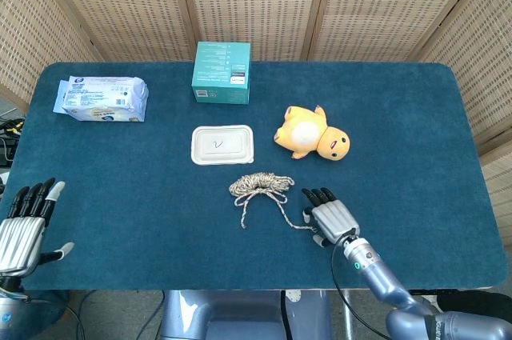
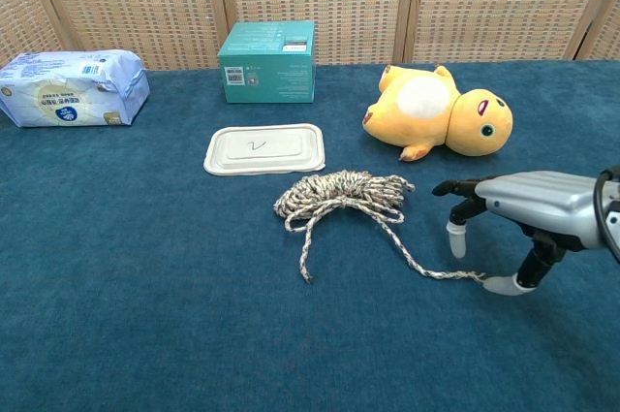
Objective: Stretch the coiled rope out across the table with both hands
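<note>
While my right hand (image 2: pixel 528 213) hovers low over the near right of the table (image 1: pixel 416 140), its thumb tip sits right at the rope's free end; the other fingers (image 2: pixel 455 237) hang spread above the strand. Whether the end is truly pinched I cannot tell. My left hand (image 1: pixel 20 224) waits off the near left edge, fingers together and straight, holding nothing.

Rope (image 2: pixel 339 194): thin braided cord, light and limp by the look of it. I judge it will trail and drag, not push. Two tails run toward me from a loose bundle at mid-table: one reaches my right thumb, the shorter lies free to the left. Best holds are those two ends, not the bundle.

Beyond: white lid (image 2: pixel 263 148), plush duck (image 2: pixel 436 111), teal box (image 2: pixel 268 61), tissue pack (image 2: pixel 68 87).
</note>
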Robot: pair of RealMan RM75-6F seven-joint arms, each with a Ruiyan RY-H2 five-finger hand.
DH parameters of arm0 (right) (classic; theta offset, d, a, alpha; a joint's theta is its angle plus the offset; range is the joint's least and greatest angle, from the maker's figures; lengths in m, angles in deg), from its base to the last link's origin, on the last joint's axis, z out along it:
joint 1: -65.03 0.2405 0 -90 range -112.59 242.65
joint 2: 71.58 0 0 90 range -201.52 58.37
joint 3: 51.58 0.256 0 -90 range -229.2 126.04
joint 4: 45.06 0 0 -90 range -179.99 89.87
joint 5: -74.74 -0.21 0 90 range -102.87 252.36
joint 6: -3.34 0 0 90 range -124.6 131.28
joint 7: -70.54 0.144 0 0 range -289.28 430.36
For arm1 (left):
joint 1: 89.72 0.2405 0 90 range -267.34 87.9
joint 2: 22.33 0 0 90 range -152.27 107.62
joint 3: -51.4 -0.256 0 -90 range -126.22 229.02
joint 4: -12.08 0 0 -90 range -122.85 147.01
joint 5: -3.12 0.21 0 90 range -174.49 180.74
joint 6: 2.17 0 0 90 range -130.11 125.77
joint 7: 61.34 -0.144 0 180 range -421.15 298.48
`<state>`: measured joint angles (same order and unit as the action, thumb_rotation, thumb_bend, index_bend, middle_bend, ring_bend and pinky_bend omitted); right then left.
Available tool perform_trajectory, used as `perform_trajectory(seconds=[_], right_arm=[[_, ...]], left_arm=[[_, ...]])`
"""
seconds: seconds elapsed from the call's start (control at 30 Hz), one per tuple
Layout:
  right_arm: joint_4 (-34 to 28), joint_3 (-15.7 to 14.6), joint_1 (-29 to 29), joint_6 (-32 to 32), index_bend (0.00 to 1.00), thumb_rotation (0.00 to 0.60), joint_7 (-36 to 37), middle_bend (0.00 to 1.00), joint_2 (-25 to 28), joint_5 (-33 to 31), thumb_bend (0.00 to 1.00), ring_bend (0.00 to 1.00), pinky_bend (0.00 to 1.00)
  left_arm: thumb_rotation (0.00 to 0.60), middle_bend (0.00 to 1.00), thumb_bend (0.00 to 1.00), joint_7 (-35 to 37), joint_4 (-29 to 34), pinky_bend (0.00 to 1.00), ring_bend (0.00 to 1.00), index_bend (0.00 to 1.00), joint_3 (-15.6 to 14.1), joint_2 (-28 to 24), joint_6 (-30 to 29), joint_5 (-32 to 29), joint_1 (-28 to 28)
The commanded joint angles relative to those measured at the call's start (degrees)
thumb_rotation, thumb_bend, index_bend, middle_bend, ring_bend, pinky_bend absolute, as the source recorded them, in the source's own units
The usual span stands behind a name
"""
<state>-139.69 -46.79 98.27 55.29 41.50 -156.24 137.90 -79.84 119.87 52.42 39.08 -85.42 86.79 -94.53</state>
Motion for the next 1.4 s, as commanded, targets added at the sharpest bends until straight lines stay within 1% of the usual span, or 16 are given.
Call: perform_trajectory(seconds=[0.03,0.33,0.57,0.73,1.4], right_arm=[[1.7,0.1,-0.2,1.1,0.43,0.600,0.7,0.00,-2.0,-0.5,0.28,0.00,0.00],[4.0,-0.3,-0.1,3.4,0.45,0.600,0.4,0.00,-5.0,-0.7,0.32,0.00,0.00],[5.1,-1.2,0.0,3.6,0.46,0.600,0.1,0.00,-5.3,-0.7,0.30,0.00,0.00],[5.8,-1.4,0.0,3.9,0.48,0.600,0.3,0.00,-5.6,-0.4,0.32,0.00,0.00],[8.2,-2.3,0.2,3.6,0.51,0.600,0.9,0.00,-6.9,0.1,0.35,0.00,0.00]], left_arm=[[0.600,0.00,0.00,-0.1,0.1,0.00,0.00,0.00,0.0,0.0,-0.1,0.0,0.0],[0.600,0.00,0.00,0.0,0.0,0.00,0.00,0.00,-0.1,0.1,-0.2,-0.1,0.0],[0.600,0.00,0.00,-0.4,0.0,0.00,0.00,0.00,-0.1,0.2,0.0,-0.3,-0.1],[0.600,0.00,0.00,-0.7,0.1,0.00,0.00,0.00,-0.1,0.3,0.0,-0.3,-0.2],[0.600,0.00,0.00,-1.1,0.0,0.00,0.00,0.00,-0.2,0.5,0.4,-0.8,-0.5]])
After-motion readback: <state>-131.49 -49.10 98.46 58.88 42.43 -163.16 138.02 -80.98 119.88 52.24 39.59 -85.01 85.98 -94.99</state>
